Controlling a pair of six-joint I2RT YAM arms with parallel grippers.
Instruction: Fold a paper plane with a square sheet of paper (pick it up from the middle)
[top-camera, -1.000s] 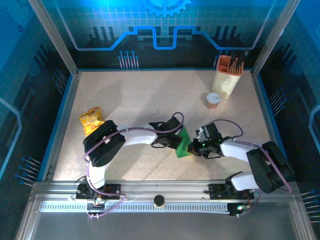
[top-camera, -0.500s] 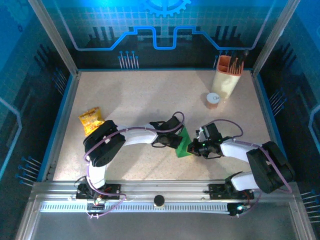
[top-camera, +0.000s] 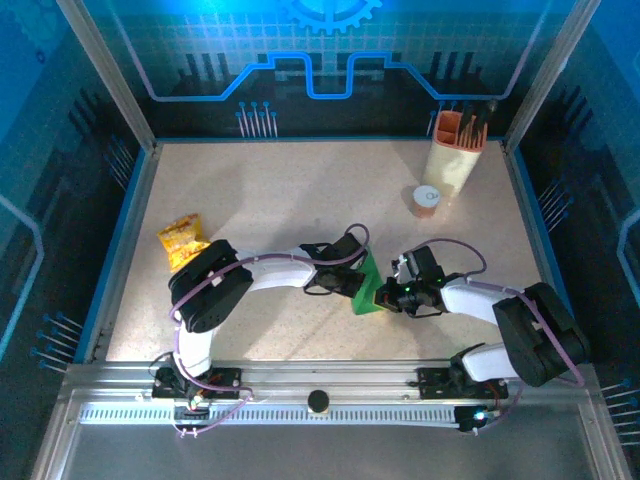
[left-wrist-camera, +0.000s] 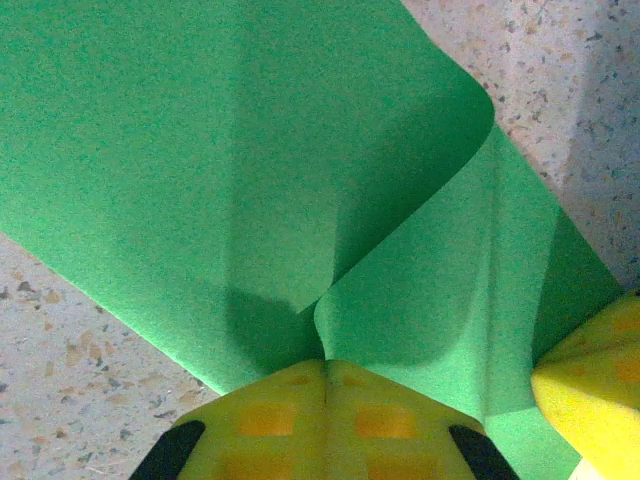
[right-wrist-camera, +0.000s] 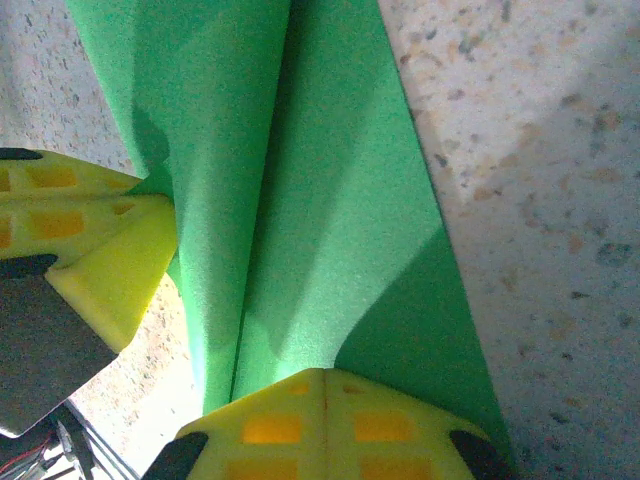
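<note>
From above, the green paper (top-camera: 366, 290) is seen as a small folded shape lying on the speckled bench (top-camera: 280, 190). Much of its outline is covered by the two end effectors, so the fold cannot be read. The left end effector (top-camera: 350, 282) is pressed against the paper's left side and the right end effector (top-camera: 393, 295) against its right side. Their fingers are too small to be made out here. A yellow-orange snack packet (top-camera: 182, 242) lies well to the left of the paper. A small round cup (top-camera: 426, 200) and a tall holder (top-camera: 455, 150) stand farther back, to the right of it.

In the left wrist view the paper (left-wrist-camera: 250, 150) is cut off at the top and left edges. One layer is curled over, with a rounded corner at the upper right. A crease is led down into the seam of the left end effector (left-wrist-camera: 325, 378), whose yellow pads are clenched on the paper. At the paper's lower right edge a yellow pad of the right end effector (left-wrist-camera: 590, 385) is cut off by the frame.

In the right wrist view the paper (right-wrist-camera: 330, 200) is shown as a long creased strip. Its near end is grasped by the clenched pads of the right end effector (right-wrist-camera: 325, 390), and how far it reaches between them is hidden. The left end effector (right-wrist-camera: 150, 210) is clamped on the paper's left edge.
</note>
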